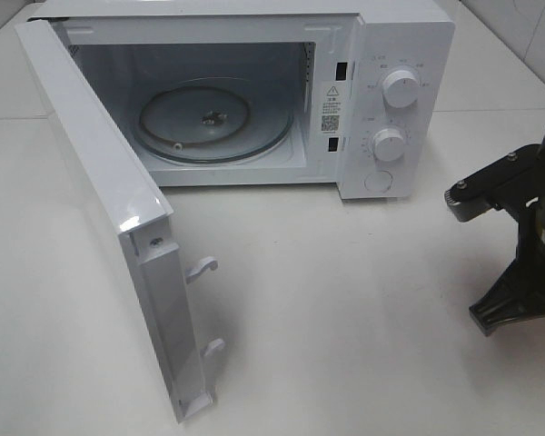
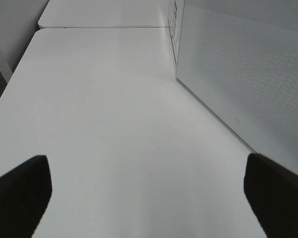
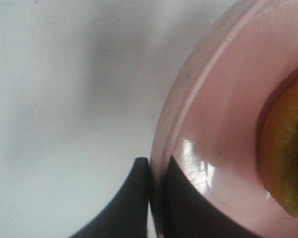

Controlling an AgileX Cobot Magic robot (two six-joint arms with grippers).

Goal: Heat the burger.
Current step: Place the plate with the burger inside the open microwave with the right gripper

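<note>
The right wrist view shows a sliver of the burger (image 3: 285, 148), golden-brown bun with a yellow-green edge, resting on a round pink plate (image 3: 213, 114). My right gripper (image 3: 154, 166) is shut on the plate's rim, one dark finger outside and one inside. In the high view only the right arm (image 1: 518, 236) shows at the right edge; plate and burger are out of that view. The white microwave (image 1: 381, 91) stands at the back with its door (image 1: 100, 200) swung wide to the left and its glass turntable (image 1: 213, 118) bare. My left gripper (image 2: 145, 161) is open over the white table, holding nothing.
The open door juts toward the table's front left, with two latch hooks (image 1: 203, 268) on its edge. Two dials (image 1: 400, 88) sit on the microwave's right panel. A white meshed face of the microwave (image 2: 238, 69) stands close beside the left gripper.
</note>
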